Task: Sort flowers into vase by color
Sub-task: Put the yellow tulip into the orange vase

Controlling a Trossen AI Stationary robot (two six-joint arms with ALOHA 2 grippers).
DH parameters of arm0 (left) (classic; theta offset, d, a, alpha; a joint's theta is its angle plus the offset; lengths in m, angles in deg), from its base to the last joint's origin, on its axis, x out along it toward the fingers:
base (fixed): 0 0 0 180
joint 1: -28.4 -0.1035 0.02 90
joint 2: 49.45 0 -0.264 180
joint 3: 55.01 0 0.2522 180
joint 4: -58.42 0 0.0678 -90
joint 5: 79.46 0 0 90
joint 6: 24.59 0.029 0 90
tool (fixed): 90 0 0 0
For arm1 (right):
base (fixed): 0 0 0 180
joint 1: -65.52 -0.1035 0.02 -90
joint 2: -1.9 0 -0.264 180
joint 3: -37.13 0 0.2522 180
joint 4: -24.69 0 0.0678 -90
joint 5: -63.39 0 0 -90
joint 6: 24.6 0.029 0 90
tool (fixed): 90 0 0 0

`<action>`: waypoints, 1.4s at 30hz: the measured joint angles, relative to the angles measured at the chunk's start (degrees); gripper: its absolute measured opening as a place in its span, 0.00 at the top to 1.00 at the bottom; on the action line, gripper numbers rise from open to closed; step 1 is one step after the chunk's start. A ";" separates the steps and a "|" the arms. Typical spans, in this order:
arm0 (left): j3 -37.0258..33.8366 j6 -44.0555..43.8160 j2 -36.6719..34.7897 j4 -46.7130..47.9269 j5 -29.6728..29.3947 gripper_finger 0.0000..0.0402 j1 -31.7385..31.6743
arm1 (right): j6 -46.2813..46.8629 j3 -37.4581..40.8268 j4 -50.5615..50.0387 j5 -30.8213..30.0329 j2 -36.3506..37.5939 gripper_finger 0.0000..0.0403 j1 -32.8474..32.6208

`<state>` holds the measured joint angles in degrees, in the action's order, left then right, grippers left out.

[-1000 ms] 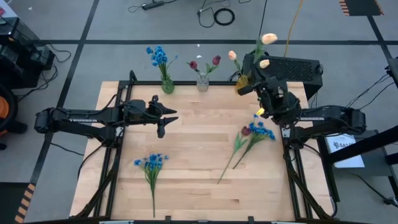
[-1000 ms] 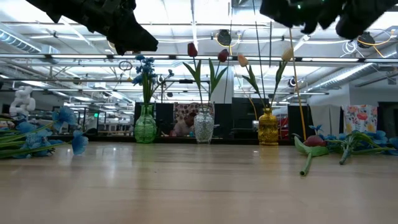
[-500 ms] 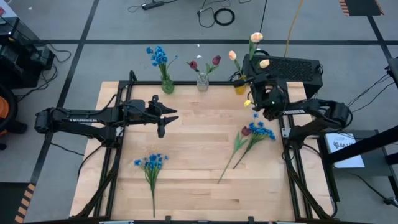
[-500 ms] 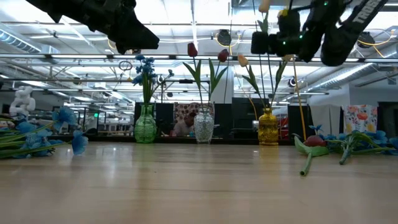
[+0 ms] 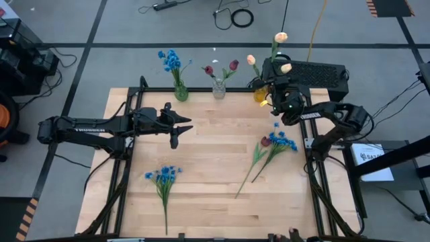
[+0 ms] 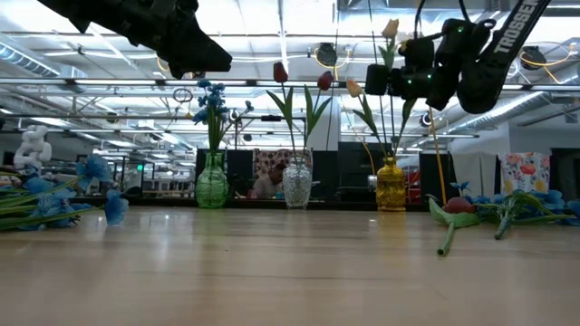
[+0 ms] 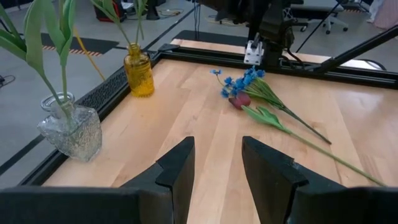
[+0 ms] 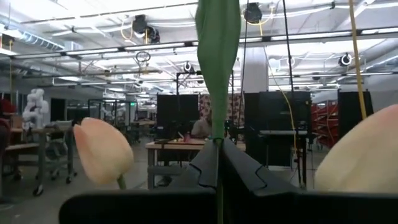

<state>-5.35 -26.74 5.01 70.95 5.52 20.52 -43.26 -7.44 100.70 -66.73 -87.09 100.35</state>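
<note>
High view: the right gripper (image 5: 274, 102) is over the table's back right corner, just above the yellow vase (image 5: 260, 94). It carries a cream-yellow tulip (image 5: 281, 37) upright, blossom topmost. Two more cream tulips (image 5: 251, 60) already stand in that vase. The clear vase (image 5: 218, 88) holds two dark red tulips (image 5: 232, 65); the green vase (image 5: 181, 91) holds blue blossoms (image 5: 170, 60). Loose on the wooden table (image 5: 208, 202): a blue bunch (image 5: 163, 175) near the front left, and a mixed pile of blue blossoms and one red tulip (image 5: 275, 142) at the right. The left gripper (image 5: 176, 128) hangs over the left middle of the table.

Low view: the three vases stand in a row at the far edge. The held tulip's (image 6: 391, 28) pale bud rises above the right gripper (image 6: 390, 80), directly over the yellow vase (image 6: 391, 185).

Left wrist view: the left gripper (image 7: 217, 165) has its fingers spread apart, nothing between them. Ahead lie the mixed pile (image 7: 249, 86), the yellow vase (image 7: 138, 70) and the clear vase (image 7: 70, 132).

Right wrist view: the right gripper (image 8: 219, 163) is clamped on a green stem (image 8: 217, 37), fingers pressed together around it. Cream buds (image 8: 103, 152) show on either side.
</note>
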 joint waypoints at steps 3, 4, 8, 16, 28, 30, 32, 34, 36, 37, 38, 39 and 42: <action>0.00 0.03 0.02 0.00 0.00 0.65 -0.01 | 0.00 0.00 0.10 1.60 0.13 1.00 0.57; 0.00 0.04 0.00 0.00 0.00 0.65 -0.02 | 0.00 0.00 0.07 2.34 0.10 1.00 0.79; 0.00 0.04 0.01 0.00 0.00 0.65 0.00 | 0.81 -0.89 0.06 3.17 0.03 1.00 2.14; 0.00 0.00 0.00 -0.02 0.00 0.65 0.00 | 1.06 -4.48 -2.15 4.37 -4.99 1.00 4.20; 0.00 0.04 0.00 0.24 0.00 0.65 0.00 | -1.94 -5.09 0.01 1.58 -7.32 1.00 3.65; 0.00 0.04 0.00 0.23 0.00 0.65 0.00 | -2.30 -5.09 0.05 0.92 -7.32 1.00 3.18; 0.00 0.03 0.00 0.22 0.00 0.65 0.00 | -2.97 -5.09 0.05 0.81 -7.32 1.00 2.80; 0.00 0.04 0.00 0.24 0.00 0.65 0.00 | -3.33 -5.09 -0.18 0.67 -7.29 1.00 2.52; 0.00 0.04 0.00 0.22 0.00 0.65 0.00 | -3.31 -5.09 -1.10 0.52 -7.26 1.00 2.32; 0.00 0.04 0.00 0.22 0.00 0.65 0.00 | -3.28 -5.09 -1.40 -0.19 -7.26 1.00 2.23; 0.00 0.04 0.00 0.22 0.00 0.65 0.00 | -3.30 -5.09 -1.52 -1.29 -7.26 1.00 2.21; 0.00 0.04 0.01 0.22 0.00 0.65 0.00 | -3.30 -5.09 -1.62 -2.12 -7.26 1.00 2.19; 0.00 0.04 0.02 0.22 0.00 0.65 0.00 | -3.23 -5.09 -2.66 -2.33 -7.23 1.00 2.21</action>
<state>-5.35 -26.70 5.03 71.17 5.52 20.52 -46.49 -12.53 98.04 -69.05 -94.33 102.56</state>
